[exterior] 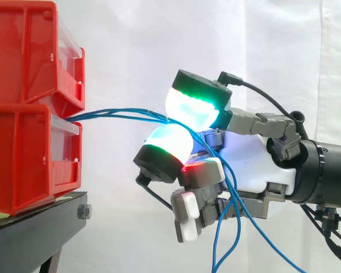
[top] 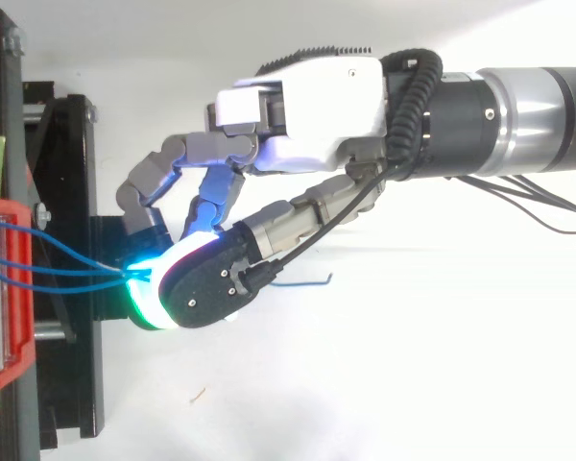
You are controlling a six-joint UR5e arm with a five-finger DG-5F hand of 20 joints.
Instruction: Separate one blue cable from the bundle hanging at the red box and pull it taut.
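Two stacked red bins (exterior: 28, 108) stand at the left on a black stand. Several thin blue cables (exterior: 119, 114) leave the gap between the bins and run nearly level to the right. They meet between two glowing cyan-green fingertips (exterior: 190, 108) of my hand (exterior: 244, 153), which are closed together on them. I cannot tell how many strands are pinched. Past the pinch, the strands droop in loops below the palm (exterior: 227, 227). From above, the cables (top: 77, 274) fan from the red bin (top: 0, 288) into the pinch under my hand (top: 307, 115). A loose cable end (top: 302, 283) pokes out behind the pads.
The black stand (exterior: 40, 222) carries the bins, with a bolt at its right corner. Its frame (top: 67, 192) lies just left of the fingertips in the top view. A white curtain hangs behind, and the arm comes in from the right.
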